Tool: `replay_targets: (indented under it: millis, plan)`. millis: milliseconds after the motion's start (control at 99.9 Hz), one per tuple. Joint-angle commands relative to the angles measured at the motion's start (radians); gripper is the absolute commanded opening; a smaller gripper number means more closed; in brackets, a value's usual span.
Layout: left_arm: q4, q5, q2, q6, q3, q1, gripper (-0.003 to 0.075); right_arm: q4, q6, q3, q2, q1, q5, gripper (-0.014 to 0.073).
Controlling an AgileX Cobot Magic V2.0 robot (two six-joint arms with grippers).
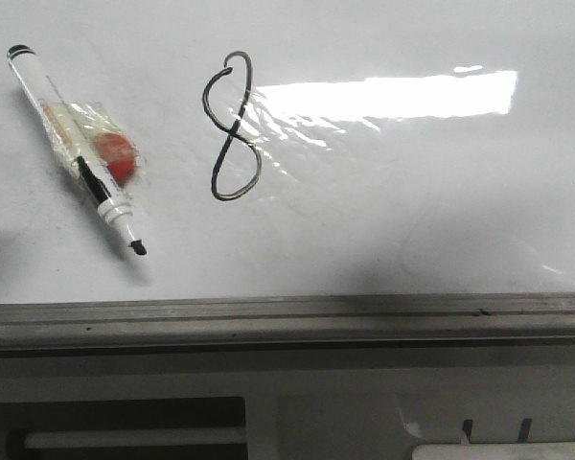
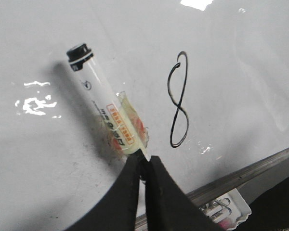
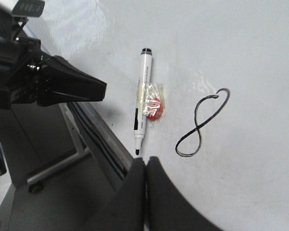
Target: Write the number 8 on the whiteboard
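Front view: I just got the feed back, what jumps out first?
The number 8, drawn in thin black line on the whiteboard, its top loop not quite closed. To its left a marker lies uncapped on the board, a red blob taped to its barrel. A bright glare patch spreads right of the 8.

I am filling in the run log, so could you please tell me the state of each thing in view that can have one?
number 8: drawn in black, top loop not quite closed.
whiteboard: lying flat, glare across it.
marker: uncapped, lying on the board, held by neither gripper, red piece taped to its barrel.
left gripper: shut, empty.
right gripper: shut, empty.
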Motion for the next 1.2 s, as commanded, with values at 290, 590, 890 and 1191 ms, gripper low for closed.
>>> replay_targets:
  millis: [290,590,890,1191]
  plan:
    - [0.177,-0.268,-0.163,-0.003,0.131,0.002,-0.0020,-0.012,-0.012,0.337,-0.432,-0.001,-0.314,-0.0063]
    - [0.177,-0.263,-0.163,-0.003,0.141,0.002,-0.0020,-0.012,-0.012,0.406,-0.506,-0.001,-0.311,-0.0064]
    - [0.177,-0.263,-0.163,-0.003,0.141,0.002,-0.0020,-0.012,-0.012,0.411,-0.506,-0.001,-0.307,-0.0063]
    - [0.177,-0.263,-0.170,-0.003,0.167,0.002,-0.0020,-0.012,-0.012,0.411,-0.506,-0.001,-0.307,-0.0064]
